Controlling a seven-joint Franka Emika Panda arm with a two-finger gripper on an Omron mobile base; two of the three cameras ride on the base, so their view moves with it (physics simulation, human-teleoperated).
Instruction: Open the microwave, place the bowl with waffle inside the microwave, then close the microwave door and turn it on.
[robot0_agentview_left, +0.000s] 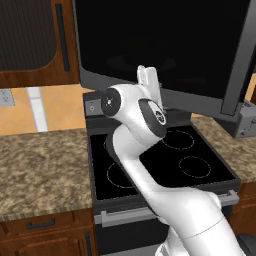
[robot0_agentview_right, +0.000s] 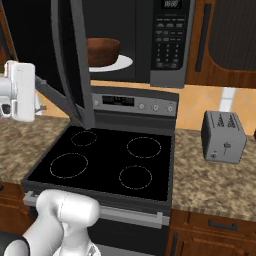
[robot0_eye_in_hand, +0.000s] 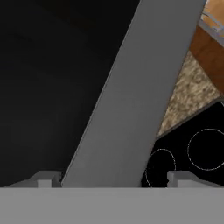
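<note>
Swung wide open: the grey-framed microwave door with black glass (robot0_agentview_right: 75, 60) over the black glass stovetop (robot0_agentview_right: 107, 162). Sitting inside the dark-grey over-range microwave (robot0_agentview_right: 167, 45), on its white round turntable plate (robot0_agentview_right: 122, 62): the round reddish-brown wooden bowl (robot0_agentview_right: 102, 51). Hand (robot0_eye_in_hand: 113, 178) spread wide, straddling the door's grey frame edge, pinching nothing. Small grey toaster (robot0_agentview_right: 223, 136) parked on the speckled worktop (robot0_agentview_right: 215, 180).

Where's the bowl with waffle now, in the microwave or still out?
In. The bowl with waffle sits on the white turntable plate inside the microwave, with the microwave door swung open.
</note>
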